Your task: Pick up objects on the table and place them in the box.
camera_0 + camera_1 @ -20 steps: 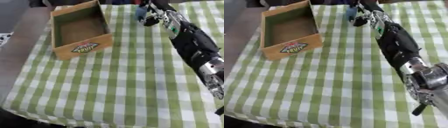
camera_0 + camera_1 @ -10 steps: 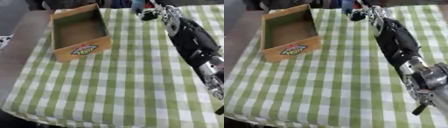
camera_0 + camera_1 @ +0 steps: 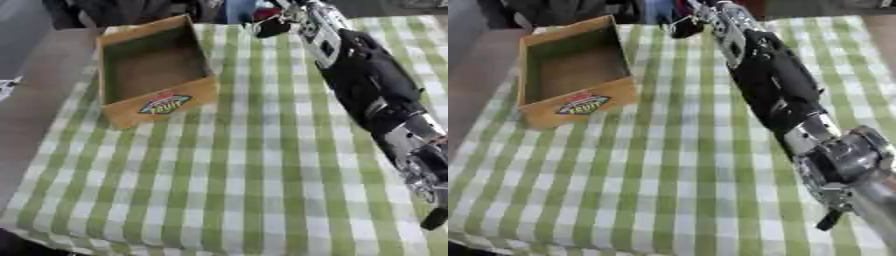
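Here the right arm [image 3: 367,85] is stretching from the lower right corner across the green checked tablecloth [image 3: 227,170] to the far edge of the table. The right hand [image 3: 273,24] is rising over that far edge, beside a blue thing [image 3: 238,10]; whether its fingers are curling round anything cannot be told. The cardboard box [image 3: 162,102] is standing open at the far left, well apart from the hand, with a fruit label on its near wall.
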